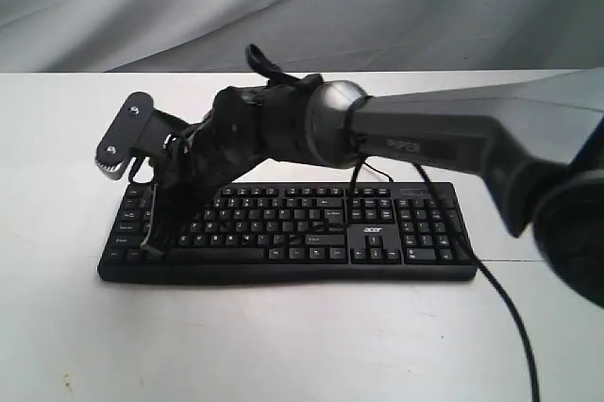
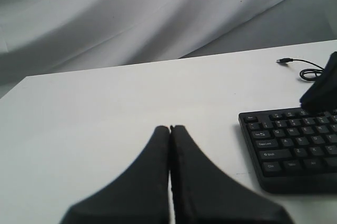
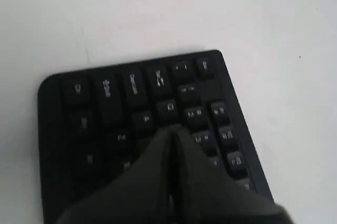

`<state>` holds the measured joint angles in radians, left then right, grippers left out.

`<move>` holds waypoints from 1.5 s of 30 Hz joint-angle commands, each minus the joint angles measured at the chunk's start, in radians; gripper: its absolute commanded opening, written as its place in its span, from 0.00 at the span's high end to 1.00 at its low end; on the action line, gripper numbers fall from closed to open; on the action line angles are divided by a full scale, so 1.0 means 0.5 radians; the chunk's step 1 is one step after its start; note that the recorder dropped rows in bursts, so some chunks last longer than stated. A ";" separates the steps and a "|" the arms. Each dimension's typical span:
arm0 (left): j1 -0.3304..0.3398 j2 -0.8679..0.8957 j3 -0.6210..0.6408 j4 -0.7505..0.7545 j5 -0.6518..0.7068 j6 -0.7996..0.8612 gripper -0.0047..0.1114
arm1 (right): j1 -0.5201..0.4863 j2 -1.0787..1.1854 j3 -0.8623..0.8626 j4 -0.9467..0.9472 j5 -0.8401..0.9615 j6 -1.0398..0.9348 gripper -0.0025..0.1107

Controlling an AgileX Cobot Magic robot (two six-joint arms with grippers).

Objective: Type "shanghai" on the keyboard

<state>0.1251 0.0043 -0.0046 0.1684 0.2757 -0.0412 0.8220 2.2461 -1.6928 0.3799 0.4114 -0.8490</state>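
Note:
The black keyboard (image 1: pixel 311 232) lies on the white table, acer logo facing the front. My right arm reaches across it from the right. My right gripper (image 1: pixel 156 237) points down at the keyboard's left end, fingers shut with nothing between them. In the right wrist view the keyboard's left end takes up the lower part of the frame and the right gripper (image 3: pixel 174 130) rests on or just above the letter keys near Q and A; the key under its tips is hidden. My left gripper (image 2: pixel 170 128) is shut and empty over bare table, to the left of the keyboard (image 2: pixel 295 145).
The keyboard's thin black cable (image 1: pixel 505 308) runs behind it. A loose cable end with a plug (image 2: pixel 284 61) lies behind the keyboard. Grey cloth (image 1: pixel 302 6) hangs behind the table.

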 commanded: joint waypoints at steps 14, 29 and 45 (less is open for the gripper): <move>-0.015 -0.009 0.009 -0.004 -0.020 -0.009 0.96 | -0.087 -0.323 0.787 0.007 -0.407 0.008 0.98; -0.015 -0.009 0.009 -0.004 -0.020 -0.009 0.96 | -0.083 -0.255 0.775 0.023 -0.454 0.008 0.98; -0.015 -0.009 0.009 -0.004 -0.020 -0.009 0.96 | -0.066 -0.205 0.775 0.046 -0.471 0.004 0.98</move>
<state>0.1251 0.0043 -0.0046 0.1684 0.2757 -0.0412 0.7867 2.1422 -1.3044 0.3984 0.1797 -0.8439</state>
